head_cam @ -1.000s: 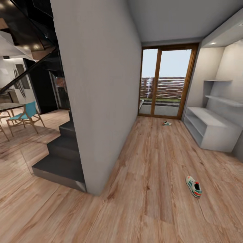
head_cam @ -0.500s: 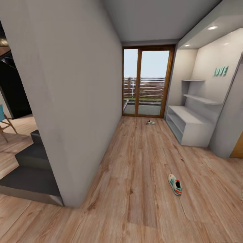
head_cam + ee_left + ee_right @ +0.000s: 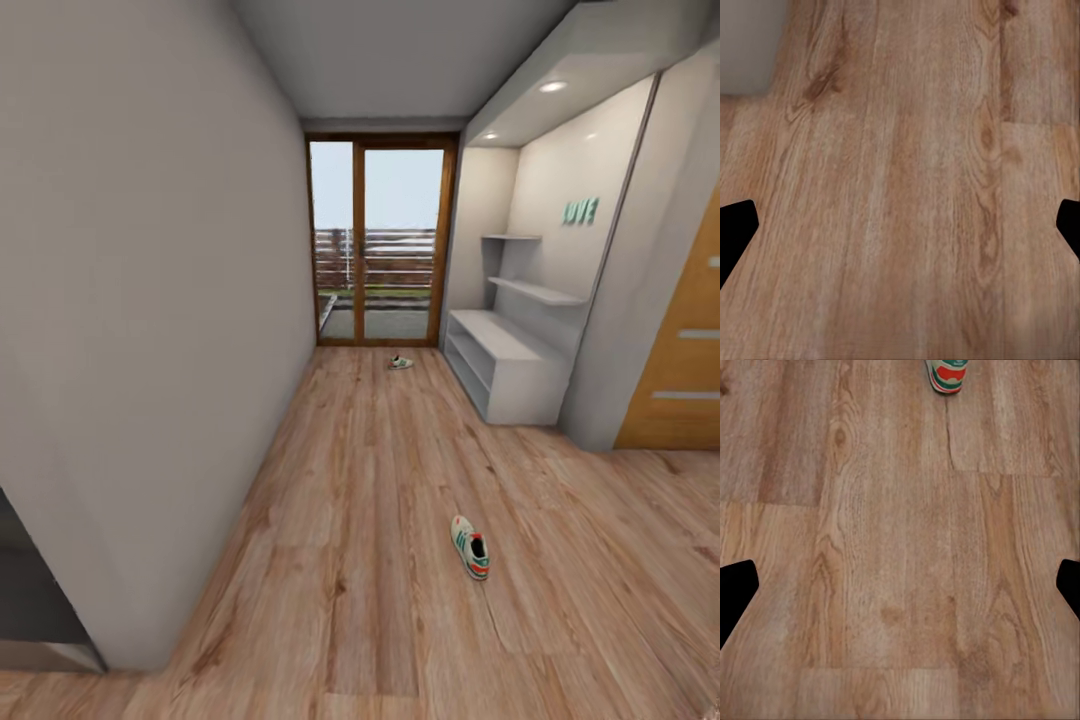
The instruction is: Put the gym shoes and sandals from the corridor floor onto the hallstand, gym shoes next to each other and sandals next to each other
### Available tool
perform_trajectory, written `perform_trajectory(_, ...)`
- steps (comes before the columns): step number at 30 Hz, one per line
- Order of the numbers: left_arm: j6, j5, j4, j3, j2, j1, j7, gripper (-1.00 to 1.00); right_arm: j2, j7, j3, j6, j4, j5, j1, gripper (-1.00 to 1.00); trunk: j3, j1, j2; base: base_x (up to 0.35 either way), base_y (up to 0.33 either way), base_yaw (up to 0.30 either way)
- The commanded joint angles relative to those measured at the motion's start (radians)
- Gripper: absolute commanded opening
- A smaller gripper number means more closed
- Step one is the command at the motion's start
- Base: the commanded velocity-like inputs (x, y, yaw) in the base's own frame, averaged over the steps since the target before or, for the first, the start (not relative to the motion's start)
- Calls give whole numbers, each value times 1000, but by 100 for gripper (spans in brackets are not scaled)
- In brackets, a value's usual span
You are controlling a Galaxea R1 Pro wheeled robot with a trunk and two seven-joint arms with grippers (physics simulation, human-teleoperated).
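**Two shoes on the floor, rack at two o'clock**

One shoe (image 3: 470,547) lies on the floor (image 3: 380,480) at about one o'clock, near me. The far shoe (image 3: 400,362), perhaps its mate, sits at twelve by the glass door (image 3: 378,245). The rack (image 3: 505,365) stands against the wall at two o'clock. My left fingers (image 3: 736,232) and right fingers (image 3: 736,592) are spread wide, empty.

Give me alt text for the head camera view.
Two gym shoes lie apart on the wood corridor floor: the near shoe mid-corridor, the far shoe by the glass door. The empty hallstand stands along the right wall.
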Motion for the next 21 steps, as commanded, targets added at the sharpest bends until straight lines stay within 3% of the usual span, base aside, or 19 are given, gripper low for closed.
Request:
perform_trajectory(1,-3,3,0,2,0,0,-1,100,0,1,0,-3,1,-2,-1,100,-2,0,0,249,-188,-242)
perform_trajectory(9,-3,3,0,1,0,0,-1,100,0,1,0,-3,0,-2,-1,100,-10,0,0,295,-138,-235)
perform_trajectory(21,-3,3,0,2,0,0,-1,100,0,1,0,-3,-1,-2,-1,100,-25,0,0,332,-15,-208)
